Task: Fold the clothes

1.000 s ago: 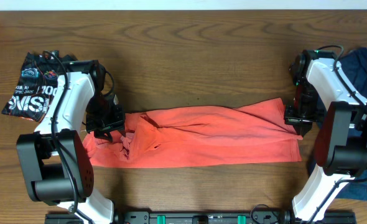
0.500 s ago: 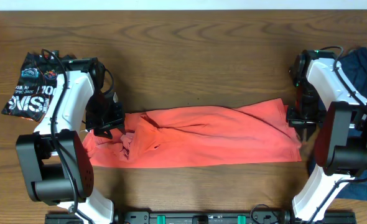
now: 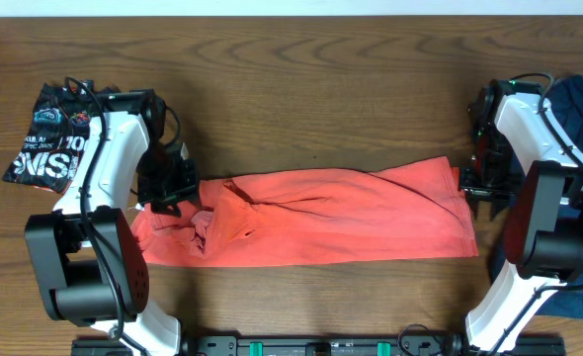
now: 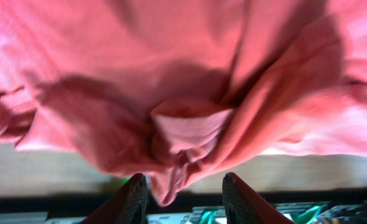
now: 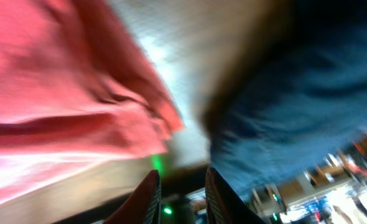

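Note:
The coral-red T-shirt [image 3: 331, 218] lies folded into a long band across the table, plain side up and bunched at its left end. My left gripper [image 3: 168, 203] hovers over that bunched end. In the left wrist view [image 4: 185, 186] its jaws are open, and a small fold of the shirt [image 4: 183, 93] hangs between them without being clamped. My right gripper [image 3: 481, 193] is just past the shirt's right edge. In the right wrist view [image 5: 182, 186] it is open and empty, with the shirt's corner [image 5: 59, 93] to its left.
A dark blue garment [image 3: 578, 109] lies at the right table edge, close beside my right arm, and also shows in the right wrist view [image 5: 295, 93]. A black printed garment [image 3: 49, 133] lies at the far left. Bare wood lies behind and in front of the shirt.
My right gripper has opened and let go of the shirt's right corner, which now lies flat. My left gripper has barely shifted over the bunched end.

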Tool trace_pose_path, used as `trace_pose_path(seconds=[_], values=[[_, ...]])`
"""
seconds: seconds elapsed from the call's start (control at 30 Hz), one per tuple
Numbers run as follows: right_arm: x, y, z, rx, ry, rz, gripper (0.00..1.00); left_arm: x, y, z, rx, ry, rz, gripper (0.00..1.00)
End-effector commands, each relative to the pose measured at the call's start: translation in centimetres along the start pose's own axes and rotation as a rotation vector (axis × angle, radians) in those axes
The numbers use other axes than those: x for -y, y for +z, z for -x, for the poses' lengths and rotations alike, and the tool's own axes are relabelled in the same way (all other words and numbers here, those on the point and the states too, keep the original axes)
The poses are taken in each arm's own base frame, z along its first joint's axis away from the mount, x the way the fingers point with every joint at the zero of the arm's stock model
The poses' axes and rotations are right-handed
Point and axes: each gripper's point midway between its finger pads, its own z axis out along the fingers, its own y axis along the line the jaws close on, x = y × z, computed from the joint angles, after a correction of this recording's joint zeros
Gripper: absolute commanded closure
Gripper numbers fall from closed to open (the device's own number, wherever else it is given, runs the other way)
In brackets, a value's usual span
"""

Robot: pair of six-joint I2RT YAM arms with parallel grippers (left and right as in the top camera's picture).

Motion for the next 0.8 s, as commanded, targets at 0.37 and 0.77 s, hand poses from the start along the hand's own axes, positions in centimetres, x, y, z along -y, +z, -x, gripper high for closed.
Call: trace_pose_path(seconds=[0.37, 0.77], values=[[-3.0, 0.5, 0.4, 0.038, -0.087, 0.177, 0.76, 7.8, -1.3, 2.4, 0.200, 0.245, -0.175, 0.11], [-3.0, 0.5, 0.4, 0.036, -0.088, 0.176, 0.76, 5.7, 1.1, 2.6, 0.223, 0.104, 0.063, 0.20]])
